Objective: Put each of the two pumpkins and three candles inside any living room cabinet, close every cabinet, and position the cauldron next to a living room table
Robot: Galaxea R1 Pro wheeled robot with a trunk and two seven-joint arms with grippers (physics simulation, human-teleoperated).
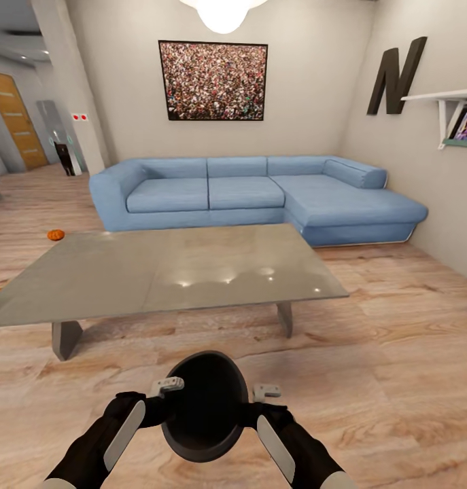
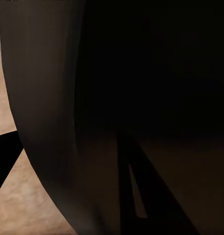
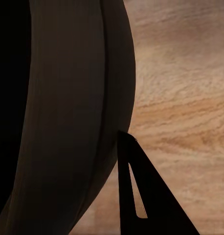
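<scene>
Black cauldron (image 1: 204, 406): near the table's (image 1: 165, 272) front edge, pinched between both grippers.
Left gripper (image 1: 166, 387): pressed on its rim.
Right gripper (image 1: 266, 392): likewise.
Pumpkin (image 1: 55, 235): floor beyond the table.
Advice: lower level beside the table, then release evenly.

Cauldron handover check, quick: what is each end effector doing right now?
Left end effector: shut on the cauldron.
Right end effector: shut on the cauldron.
</scene>
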